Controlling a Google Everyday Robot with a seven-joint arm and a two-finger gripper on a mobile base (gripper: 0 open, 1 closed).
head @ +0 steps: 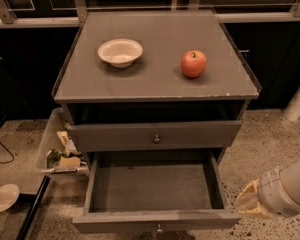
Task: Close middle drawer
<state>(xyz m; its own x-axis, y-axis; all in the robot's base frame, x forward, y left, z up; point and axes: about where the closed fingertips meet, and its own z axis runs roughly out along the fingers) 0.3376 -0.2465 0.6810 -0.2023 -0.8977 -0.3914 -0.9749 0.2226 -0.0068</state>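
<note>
One camera view looks down on a grey counter point(155, 81) carrying a white bowl point(120, 51) on the left and a red apple point(193, 63) on the right, well apart. Below the top, the middle drawer point(115, 136) sticks out a little, its round knob point(156, 139) at centre. Under it the bottom drawer point(152, 189) is pulled far out. The pincer point(250, 205) hangs at lower right, near the bottom drawer's front corner and well clear of the middle drawer; how far it is parted cannot be told. A bin of clutter point(57, 156) sits left of the counter.
</note>
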